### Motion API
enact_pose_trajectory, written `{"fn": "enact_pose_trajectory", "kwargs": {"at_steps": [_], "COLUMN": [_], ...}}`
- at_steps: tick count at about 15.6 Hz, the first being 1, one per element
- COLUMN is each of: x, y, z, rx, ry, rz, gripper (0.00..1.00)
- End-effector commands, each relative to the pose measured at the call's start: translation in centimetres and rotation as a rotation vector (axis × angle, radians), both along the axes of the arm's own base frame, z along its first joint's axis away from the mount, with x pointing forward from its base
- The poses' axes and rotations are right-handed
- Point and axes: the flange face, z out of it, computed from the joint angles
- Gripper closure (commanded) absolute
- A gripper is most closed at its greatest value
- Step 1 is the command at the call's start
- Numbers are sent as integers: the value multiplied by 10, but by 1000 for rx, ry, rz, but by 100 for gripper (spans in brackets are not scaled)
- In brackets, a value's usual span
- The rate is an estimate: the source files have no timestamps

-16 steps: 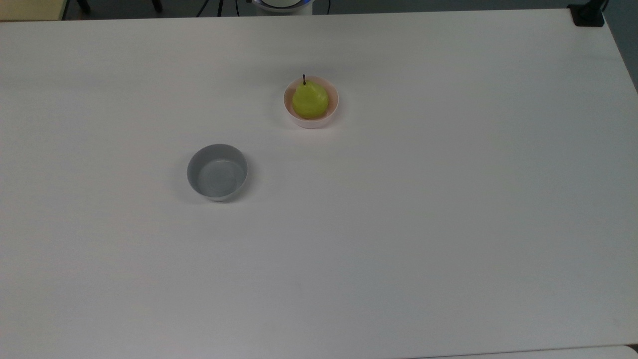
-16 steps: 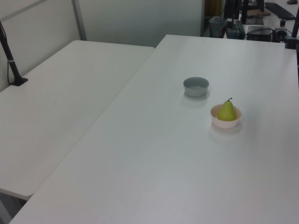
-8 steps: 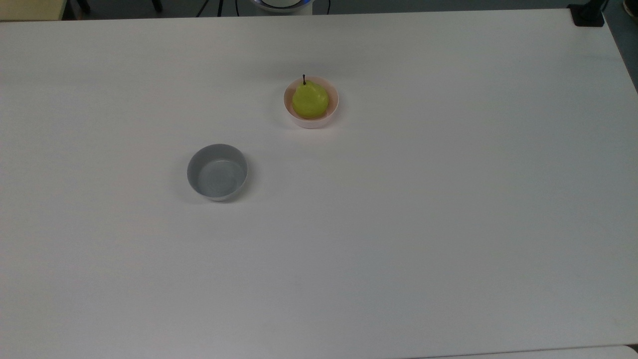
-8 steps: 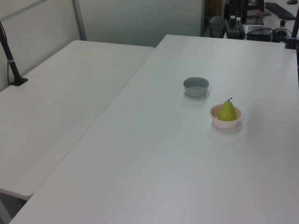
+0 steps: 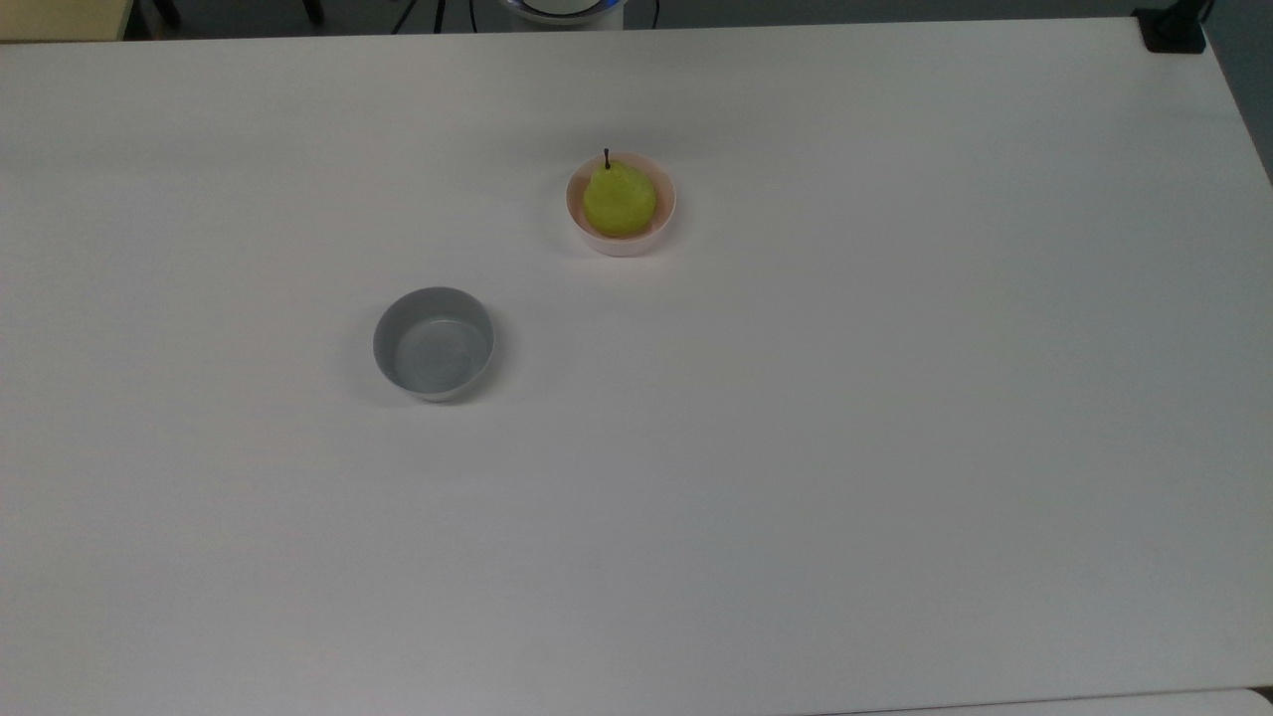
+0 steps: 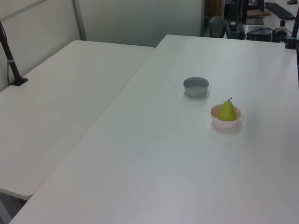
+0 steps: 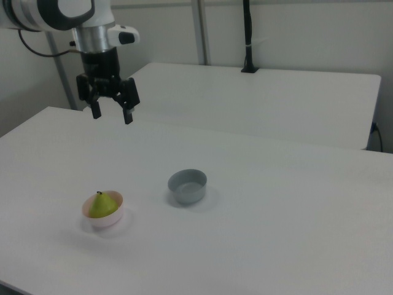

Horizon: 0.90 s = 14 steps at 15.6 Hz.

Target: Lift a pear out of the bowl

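Note:
A yellow-green pear point(image 5: 618, 202) point(image 6: 226, 111) point(image 7: 104, 205) with a thin dark stem stands upright in the small pale pink bowl point(image 5: 589, 231) point(image 6: 225, 123) point(image 7: 115, 219) on the white table. In the right view my gripper point(image 7: 112, 115) hangs high above the table, well above and behind the bowl. Its two black fingers point down and stand open, with nothing between them.
An empty grey bowl point(image 5: 434, 343) point(image 6: 195, 87) point(image 7: 188, 186) sits apart from the pink one. A second white table point(image 6: 60, 98) adjoins this one, with a black pole point(image 6: 10, 58) clamped to it. The robot base point(image 5: 563, 10) is at the top view's upper edge.

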Motion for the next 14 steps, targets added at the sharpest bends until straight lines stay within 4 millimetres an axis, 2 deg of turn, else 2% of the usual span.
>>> {"fn": "enact_pose_trajectory", "kwargs": {"at_steps": [1,4,5,6,8,14], "x": [-5,-7,-7,-10,-15,-22], "y": [37,64,75,88,105,121], "z": [-33,-63,-79,-104,-136,-197], "rx": [2,0,0,-1,-2,1], "ry": [29,51,52,54,57,44], "rz": [89,141,163,189,223,299], "gripper": [0,0,0,0,0,0]}}
